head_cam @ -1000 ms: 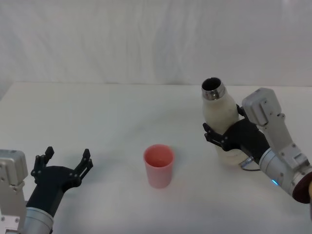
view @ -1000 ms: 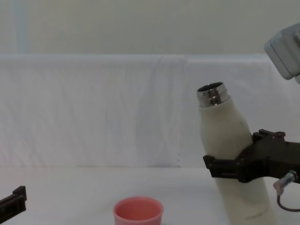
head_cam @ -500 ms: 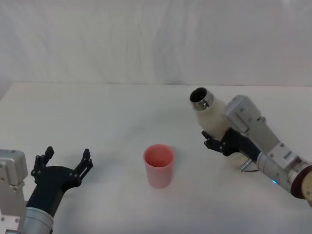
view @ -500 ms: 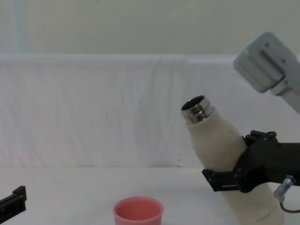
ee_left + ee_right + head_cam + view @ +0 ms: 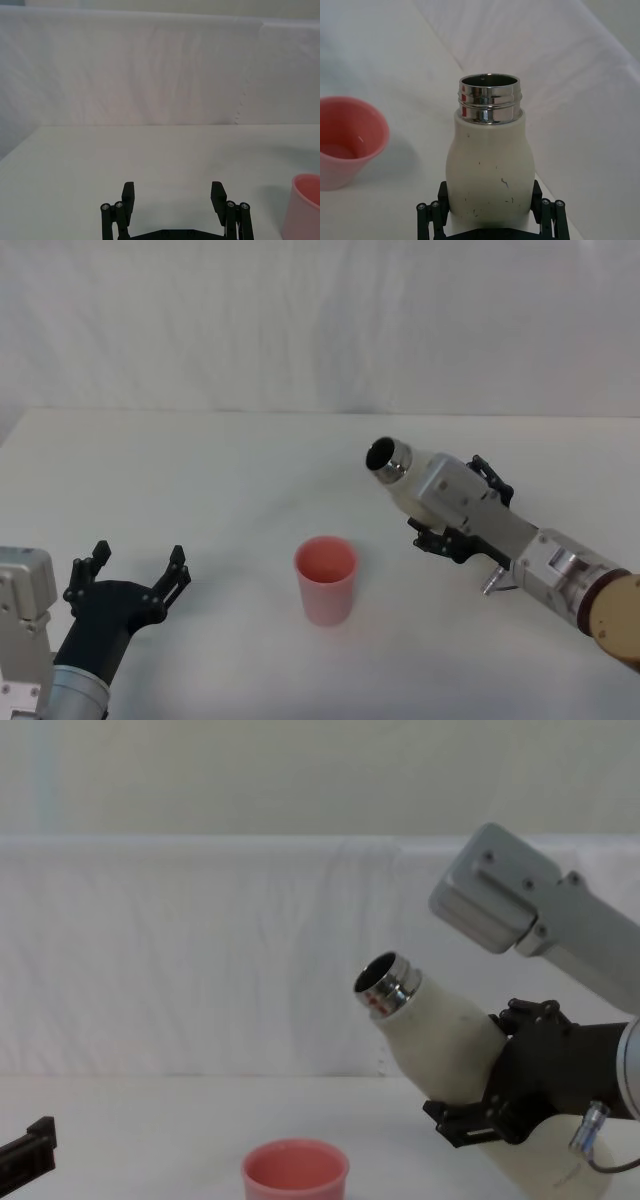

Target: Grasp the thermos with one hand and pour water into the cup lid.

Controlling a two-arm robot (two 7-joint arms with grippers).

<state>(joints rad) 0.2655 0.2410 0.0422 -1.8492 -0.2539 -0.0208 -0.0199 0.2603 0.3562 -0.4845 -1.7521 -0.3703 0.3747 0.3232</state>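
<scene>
Tilted further, thermos [image 5: 440, 1040] pinched by right end effector [image 5: 500, 1095] points its neck toward cup lid [image 5: 295, 1175]

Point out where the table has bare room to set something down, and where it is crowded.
Bare table runs from the cup lid back to the white backdrop, and between the cup lid and the open left claw parked at the near left. It is crowded to the cup lid's right, where the right claw grips the thermos, tilted mouth-first toward the cup lid.
</scene>
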